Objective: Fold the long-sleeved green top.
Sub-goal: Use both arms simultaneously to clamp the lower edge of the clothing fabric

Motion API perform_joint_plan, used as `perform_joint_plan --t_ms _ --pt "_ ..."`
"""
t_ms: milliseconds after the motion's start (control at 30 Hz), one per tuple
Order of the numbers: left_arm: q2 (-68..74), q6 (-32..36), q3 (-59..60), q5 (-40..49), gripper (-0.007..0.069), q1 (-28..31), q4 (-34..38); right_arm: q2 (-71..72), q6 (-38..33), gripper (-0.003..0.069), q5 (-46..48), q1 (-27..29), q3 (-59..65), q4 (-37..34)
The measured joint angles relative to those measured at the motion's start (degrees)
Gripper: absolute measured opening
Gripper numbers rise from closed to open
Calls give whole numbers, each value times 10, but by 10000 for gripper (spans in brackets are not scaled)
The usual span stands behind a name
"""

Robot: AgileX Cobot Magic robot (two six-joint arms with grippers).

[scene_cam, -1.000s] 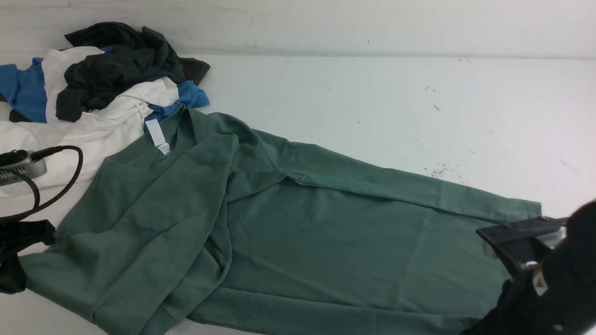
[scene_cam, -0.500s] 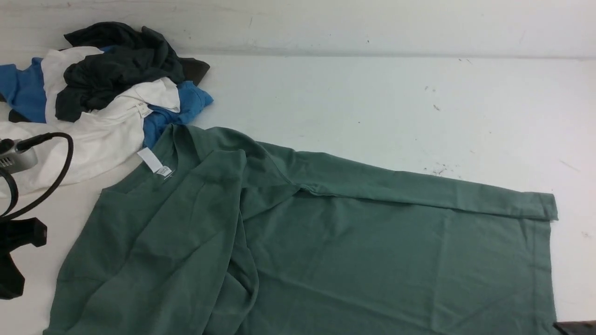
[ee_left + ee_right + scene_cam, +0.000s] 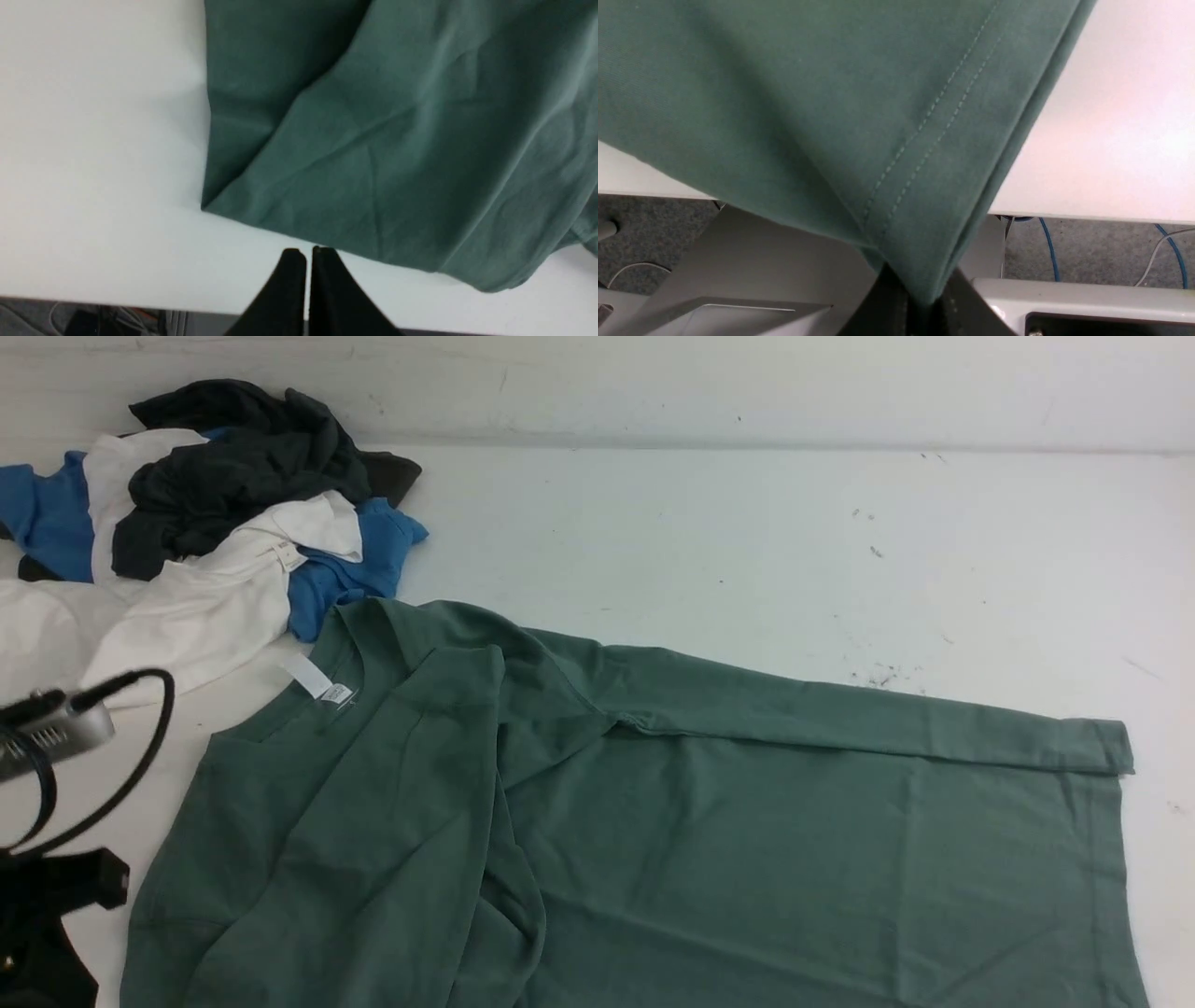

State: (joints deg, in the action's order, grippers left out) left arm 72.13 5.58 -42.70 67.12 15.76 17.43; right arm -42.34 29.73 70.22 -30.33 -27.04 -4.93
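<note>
While the white table [image 3: 747, 523] takes up most of the front view, the green long-sleeved top [image 3: 747, 859] is seen spread flat over the table's near half. Its neckline is turned toward the table's left side and its stitched hem toward the table's right side. The part nearest the table's left side is doubled over in soft creases.

A heap of garments [image 3: 215, 485] in black, white and blue is piled at the table's far left corner, and its blue piece is found just beside the top's collar. One sleeve [image 3: 840, 723] is laid straight along the far edge of the top's body, with the cuff pointed toward the table's right side.

The left arm [image 3: 47, 915] is seen at the table's near left corner. The left gripper [image 3: 308, 252] is held over bare table at the near edge, with its jaws pressed together and nothing between them. Its tips are just beside a folded edge of the top, and whether cloth is touched cannot be told.

The right gripper [image 3: 920, 298] is seen beyond the table's near edge, with its jaws pinched on a hem corner of the top, so that the cloth is drawn off the table. A white neck tag [image 3: 317, 679] is shown at the collar.
</note>
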Motion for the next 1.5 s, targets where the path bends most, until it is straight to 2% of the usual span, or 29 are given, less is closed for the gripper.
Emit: perform_joint_plan --t_ms 133,267,367,500,633,1067,1500 --pt "1 0 23 -26 49 -2 4 0 0 22 0 0 0 0" --pt "40 -24 33 -53 143 -57 -35 0 -7 22 0 0 0 0" --pt "84 -73 31 -74 226 -110 -95 0 -12 22 0 0 0 0" --pt "122 -135 26 -96 318 -151 -166 0 -18 22 0 0 0 1" --pt "151 -157 31 -107 375 -171 -170 0 -22 22 0 0 0 2" --pt "183 -159 54 -146 386 -173 -135 0 -25 22 0 0 0 2" --pt "162 -169 37 -100 388 -174 -183 0 -26 22 0 0 0 2"
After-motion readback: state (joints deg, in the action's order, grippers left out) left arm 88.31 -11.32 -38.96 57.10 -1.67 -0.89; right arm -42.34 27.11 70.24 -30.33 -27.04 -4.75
